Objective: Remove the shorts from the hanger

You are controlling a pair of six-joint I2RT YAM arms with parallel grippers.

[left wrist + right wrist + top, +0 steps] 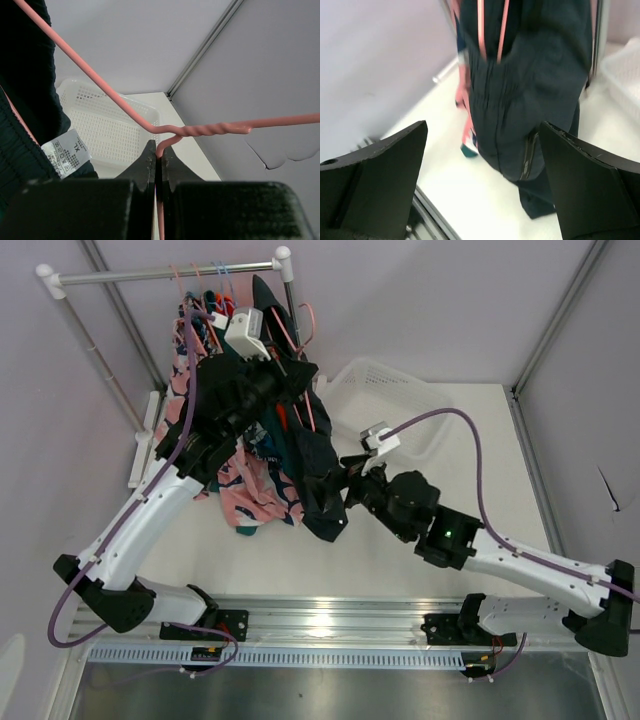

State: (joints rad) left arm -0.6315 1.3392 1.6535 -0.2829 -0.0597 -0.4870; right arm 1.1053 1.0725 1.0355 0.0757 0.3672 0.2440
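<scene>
A pink wire hanger carries the black shorts, which hang down off it to the table. My left gripper is shut on the hanger's neck just below its twisted part; from above the left gripper sits beside the rack. The waistband and an XL label of the black shorts fill the left of the left wrist view. My right gripper is open, its fingers wide apart, a short way from the shorts. In the top view the right gripper is at the shorts' right edge.
More shorts hang on the rack at the back left, among them a pink pair with a dark print that trails onto the table. A white mesh basket stands at the back right. Walls close in on both sides.
</scene>
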